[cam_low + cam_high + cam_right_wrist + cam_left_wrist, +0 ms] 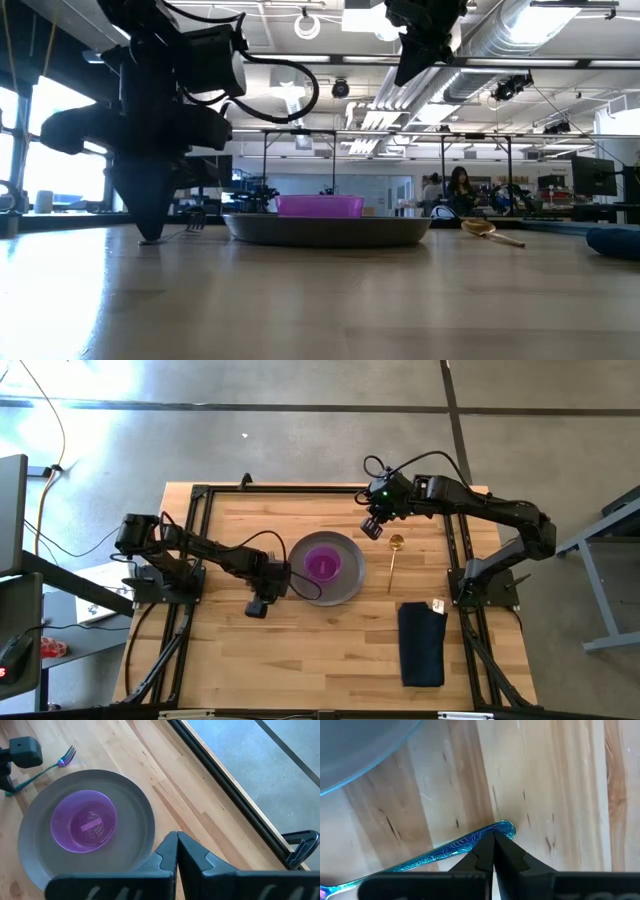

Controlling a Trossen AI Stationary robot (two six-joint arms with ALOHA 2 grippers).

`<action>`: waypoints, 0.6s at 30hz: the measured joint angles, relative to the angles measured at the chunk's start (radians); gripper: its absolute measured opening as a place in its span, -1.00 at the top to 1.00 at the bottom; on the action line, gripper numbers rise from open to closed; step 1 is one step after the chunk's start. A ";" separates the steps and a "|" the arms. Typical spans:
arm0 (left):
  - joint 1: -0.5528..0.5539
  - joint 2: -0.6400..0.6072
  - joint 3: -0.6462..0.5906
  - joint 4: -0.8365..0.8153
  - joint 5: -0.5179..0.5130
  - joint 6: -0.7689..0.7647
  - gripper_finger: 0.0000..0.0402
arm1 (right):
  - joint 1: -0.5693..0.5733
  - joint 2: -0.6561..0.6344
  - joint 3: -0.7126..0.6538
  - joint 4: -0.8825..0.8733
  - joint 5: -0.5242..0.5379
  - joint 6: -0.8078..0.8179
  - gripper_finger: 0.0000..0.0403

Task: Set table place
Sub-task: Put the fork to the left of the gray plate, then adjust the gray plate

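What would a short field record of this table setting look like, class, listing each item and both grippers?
plate: round grey metal plate, mid-table
bowl: small purple bowl on the plate
fork: teal-handled fork, left of plate
spoon: gold spoon, right of plate
napkin: folded navy napkin, beyond the spoon
left gripper: shut, at fork handle
right gripper: shut, raised

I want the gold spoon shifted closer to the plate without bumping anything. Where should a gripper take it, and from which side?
Best grip is probably mid-handle on the gold spoon, coming straight down from above. It lies flat on the table, apart from the plate and napkin, so only a top approach fits. The slim handle suits fingers closing across it; the round bowl end would likely slip. The right gripper hangs nearest.
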State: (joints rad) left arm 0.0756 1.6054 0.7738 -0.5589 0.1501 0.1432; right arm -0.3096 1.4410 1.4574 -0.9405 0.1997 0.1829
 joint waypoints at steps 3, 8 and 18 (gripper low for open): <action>-0.005 0.000 0.002 0.002 -0.012 0.000 1.00 | 0.000 0.000 0.000 0.000 0.000 0.000 1.00; -0.005 0.007 0.060 -0.091 -0.070 0.043 1.00 | 0.000 0.000 0.000 0.000 -0.001 0.000 1.00; -0.003 -0.087 0.216 -0.250 -0.302 0.051 1.00 | 0.000 0.000 0.000 -0.001 -0.003 0.000 1.00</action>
State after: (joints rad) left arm 0.0724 1.5182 0.9901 -0.8084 -0.1518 0.1938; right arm -0.3096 1.4406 1.4578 -0.9418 0.1970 0.1829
